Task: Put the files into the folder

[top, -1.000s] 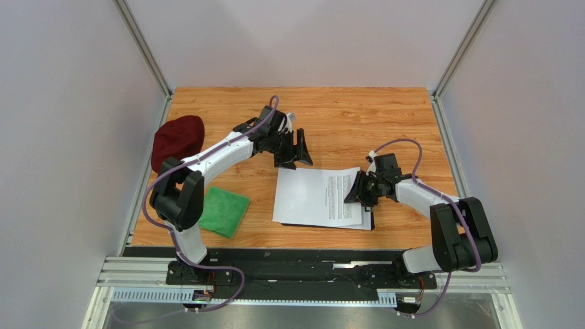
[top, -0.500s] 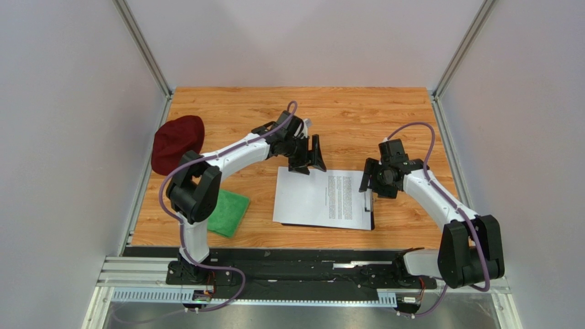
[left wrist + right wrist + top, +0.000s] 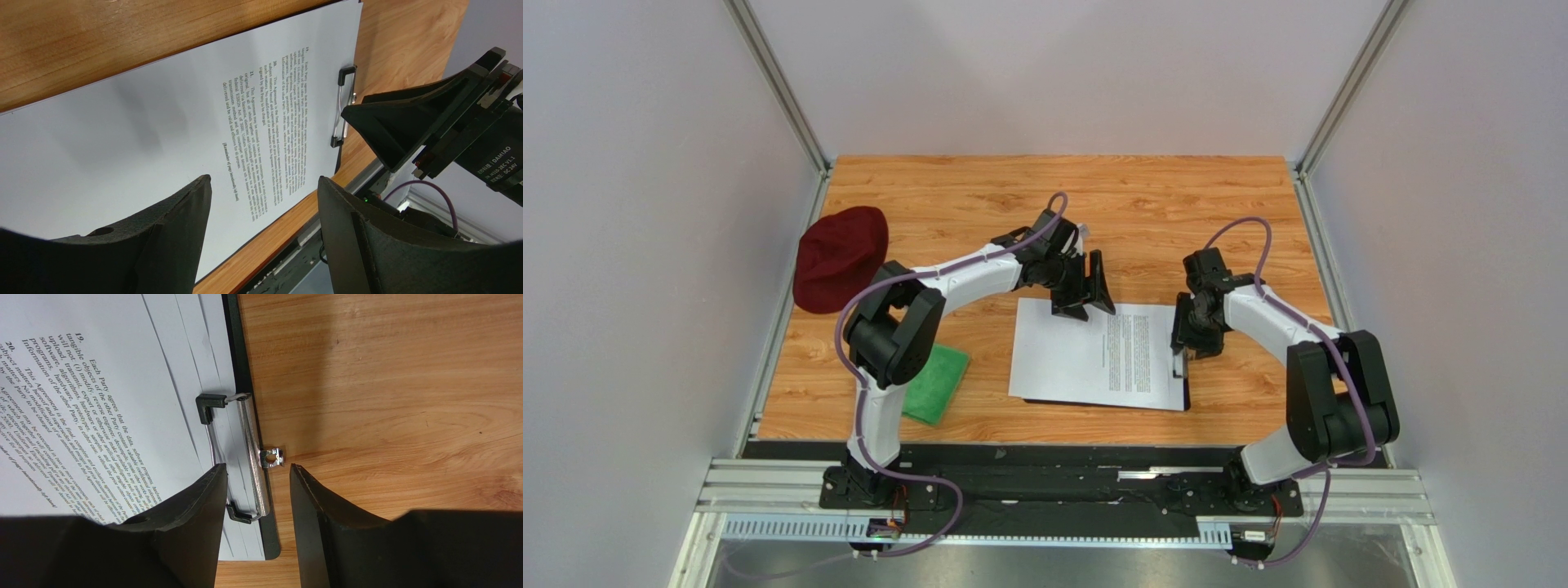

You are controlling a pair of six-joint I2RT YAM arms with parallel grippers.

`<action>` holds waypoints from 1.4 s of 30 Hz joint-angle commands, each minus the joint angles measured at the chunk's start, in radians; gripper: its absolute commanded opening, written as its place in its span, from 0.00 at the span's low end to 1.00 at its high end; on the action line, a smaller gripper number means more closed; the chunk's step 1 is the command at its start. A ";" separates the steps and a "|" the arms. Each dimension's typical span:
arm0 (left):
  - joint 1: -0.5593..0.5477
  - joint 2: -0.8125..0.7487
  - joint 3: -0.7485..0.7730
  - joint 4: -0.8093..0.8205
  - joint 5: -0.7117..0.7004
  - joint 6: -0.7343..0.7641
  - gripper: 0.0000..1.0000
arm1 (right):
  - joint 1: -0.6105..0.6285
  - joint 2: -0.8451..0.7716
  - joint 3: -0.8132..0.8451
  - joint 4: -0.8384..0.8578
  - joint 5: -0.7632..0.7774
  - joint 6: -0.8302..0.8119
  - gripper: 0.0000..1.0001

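The files (image 3: 1081, 353) are white sheets, the top one with a block of print, stacked on the black folder (image 3: 1187, 395), whose edge shows along their right and near sides. A metal clip (image 3: 242, 447) on the folder's right edge (image 3: 244, 367) lies over the slightly fanned sheets (image 3: 92, 367). My right gripper (image 3: 258, 468) is open and hovers over that clip, one finger on each side; the top view shows it too (image 3: 1192, 337). My left gripper (image 3: 1090, 288) is open and empty above the sheets' far edge. In its wrist view, the left gripper (image 3: 264, 184) looks down at the printed sheet (image 3: 153, 122).
A dark red hat (image 3: 840, 255) lies at the table's left edge. A green cloth (image 3: 934, 382) lies near the left arm's base, partly under the arm. Metal frame rails run along the table's sides and near edge.
My left gripper has moved right and nearer, to the sheets' far edge. My right gripper has come off the sheets and shifted to the clip at the folder's right edge.
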 commanded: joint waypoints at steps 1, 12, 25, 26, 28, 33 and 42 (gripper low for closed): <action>-0.007 -0.018 -0.006 0.031 -0.020 0.004 0.73 | 0.018 0.011 0.018 0.047 0.015 -0.025 0.46; -0.007 -0.019 -0.004 0.021 -0.013 0.016 0.73 | 0.041 -0.076 0.030 0.034 0.008 -0.030 0.47; -0.007 0.008 -0.013 0.034 -0.007 0.009 0.73 | 0.087 0.033 0.043 0.067 0.022 -0.036 0.39; -0.010 0.010 -0.014 0.035 -0.006 0.009 0.72 | 0.091 0.036 0.043 0.070 0.026 -0.036 0.39; -0.010 0.013 -0.013 0.037 -0.006 0.009 0.72 | 0.102 0.048 0.046 0.067 0.038 -0.035 0.39; -0.008 0.020 -0.026 0.038 -0.021 0.007 0.72 | 0.131 0.082 0.053 0.048 0.112 -0.024 0.36; -0.008 0.027 -0.032 0.038 -0.033 0.012 0.72 | 0.154 0.146 0.040 0.059 0.114 0.024 0.34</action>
